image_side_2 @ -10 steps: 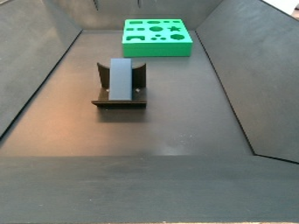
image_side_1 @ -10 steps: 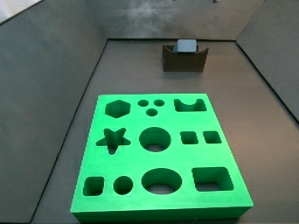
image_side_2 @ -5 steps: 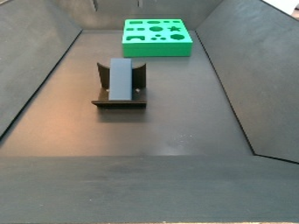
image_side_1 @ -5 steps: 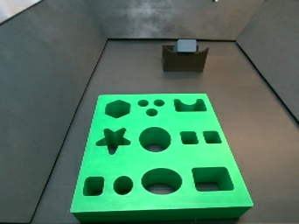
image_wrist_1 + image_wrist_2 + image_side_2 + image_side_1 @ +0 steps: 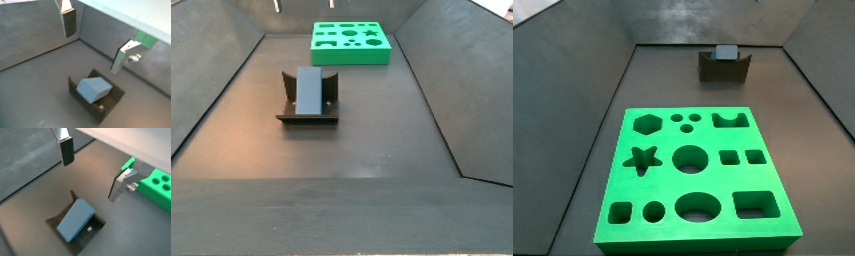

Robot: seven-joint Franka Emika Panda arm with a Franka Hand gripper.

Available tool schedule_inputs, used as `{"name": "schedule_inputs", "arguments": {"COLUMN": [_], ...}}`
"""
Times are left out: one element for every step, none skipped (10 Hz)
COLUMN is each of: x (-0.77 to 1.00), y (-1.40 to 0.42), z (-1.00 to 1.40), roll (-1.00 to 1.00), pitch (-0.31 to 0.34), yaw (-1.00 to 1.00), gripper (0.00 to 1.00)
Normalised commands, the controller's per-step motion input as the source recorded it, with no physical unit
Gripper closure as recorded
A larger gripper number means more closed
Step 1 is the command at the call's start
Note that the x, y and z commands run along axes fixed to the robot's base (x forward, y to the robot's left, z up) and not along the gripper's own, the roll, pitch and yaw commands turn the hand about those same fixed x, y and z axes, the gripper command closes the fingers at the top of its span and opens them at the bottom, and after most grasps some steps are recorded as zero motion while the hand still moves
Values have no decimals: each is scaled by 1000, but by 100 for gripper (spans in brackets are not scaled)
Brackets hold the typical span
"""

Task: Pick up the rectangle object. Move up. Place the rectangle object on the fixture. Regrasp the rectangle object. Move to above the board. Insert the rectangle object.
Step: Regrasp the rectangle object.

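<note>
The light blue-grey rectangle object point(image 5: 309, 90) rests tilted in the notch of the dark fixture point(image 5: 309, 118). Both also show at the far end in a side view, the rectangle object point(image 5: 726, 52) on the fixture point(image 5: 723, 68). The green board point(image 5: 667, 185) lies on the floor, apart from the fixture; in a side view the board point(image 5: 352, 57) is at the back. My gripper point(image 5: 93, 50) is open and empty, well above the rectangle object point(image 5: 93, 89) and the fixture point(image 5: 115, 100). Another wrist view shows the gripper point(image 5: 91, 180) over the rectangle object point(image 5: 75, 219). The gripper is not clearly seen in the side views.
Sloping dark grey walls point(image 5: 211, 90) enclose the floor on all sides. Part of the board shows beyond one finger in one wrist view point(image 5: 145, 40) point(image 5: 150, 180).
</note>
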Motion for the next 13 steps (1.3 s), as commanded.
{"name": "schedule_inputs", "arguments": {"x": [13, 24, 43, 56, 70, 84, 100, 109, 112, 112, 111, 113, 112], "y": [-22, -21, -25, -26, -29, -31, -36, -39, -41, -42, -47, -47, -51], "z": [-3, -8, -11, -13, -13, -18, -19, -17, -21, -24, -21, -24, -26], "roll": [1000, 1000, 1000, 1000, 1000, 1000, 1000, 1000, 1000, 1000, 851, 669, 491], "pitch": [26, 31, 44, 56, 70, 87, 117, 142, 159, 204, 199, 175, 148], "yaw": [18, 20, 25, 29, 36, 44, 58, 76, 90, 146, 172, 194, 213], "gripper": [0, 0, 0, 0, 0, 0, 0, 0, 0, 0, 0, 0, 0]}}
